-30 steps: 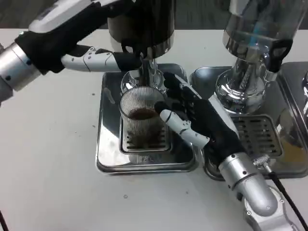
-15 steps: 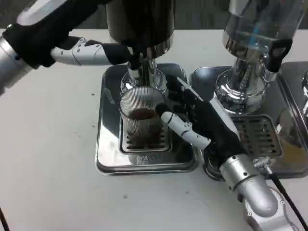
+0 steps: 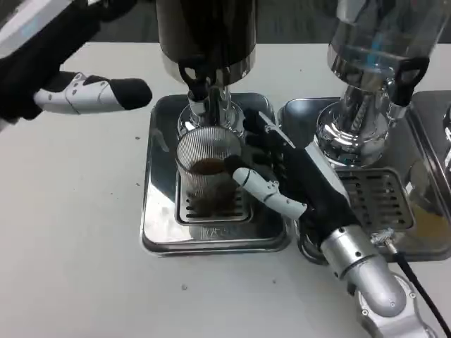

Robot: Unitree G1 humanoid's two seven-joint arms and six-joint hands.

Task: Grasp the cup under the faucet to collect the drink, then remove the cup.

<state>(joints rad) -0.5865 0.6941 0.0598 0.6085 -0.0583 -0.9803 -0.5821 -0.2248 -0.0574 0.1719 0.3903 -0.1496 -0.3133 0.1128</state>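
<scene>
the cup stands in the middle of the frame on the grate of the left drip tray, right below the faucet of the dark dispenser, and a dark drink shows inside it, filling only the lower part as far as the ribbed wall lets one judge, so the collecting looks at least partly done; no stream can be made out between the faucet and the cup. the right hand lies at the cup's right side, its fingers open toward the wall with a white one at the near side and black ones at the far side, so it appears not yet to be gripping the cup, though the far side is partly hidden. the left hand is in the upper left of the frame, off the faucet handle and apart from the dispenser, fingers held out together and holding nothing. what is left, by this reading, is the grip and the removal: the cup is not yet lifted or drawn out from under the faucet onto the desk. a second dispenser stands at the upper right
</scene>
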